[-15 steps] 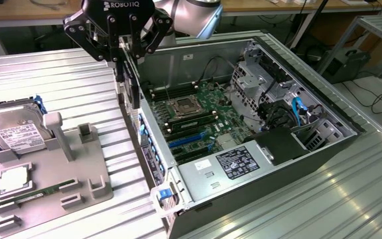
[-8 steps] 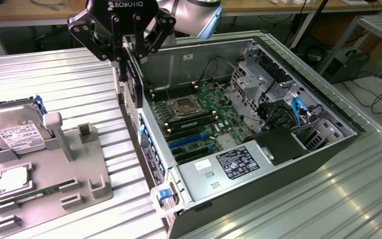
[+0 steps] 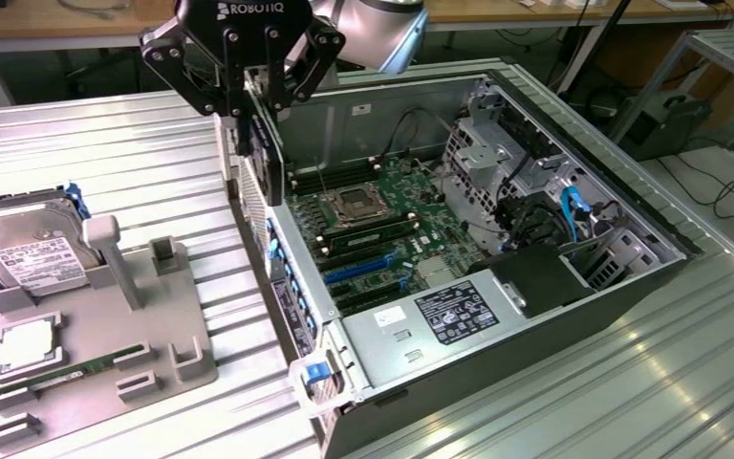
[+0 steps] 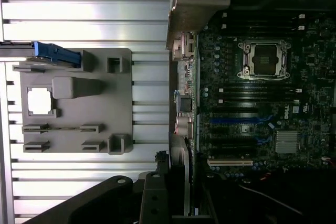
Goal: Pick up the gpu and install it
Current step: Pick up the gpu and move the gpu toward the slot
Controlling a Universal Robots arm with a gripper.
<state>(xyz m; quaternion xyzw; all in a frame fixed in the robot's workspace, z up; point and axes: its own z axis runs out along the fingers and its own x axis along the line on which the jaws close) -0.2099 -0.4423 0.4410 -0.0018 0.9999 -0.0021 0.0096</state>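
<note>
One card, the gpu, is seen upright and edge-on in the exterior view, clamped between the fingers of the tool. It is held over the rear edge of the open computer case, just beside the motherboard. Toward the exterior view's left, a grey fixture is laid on the ribbed desk, with a hard drive at its far end. In the wrist view, the gpu's silvery bracket is shown edge-on between the fixture and the motherboard, along the case's rear wall.
</note>
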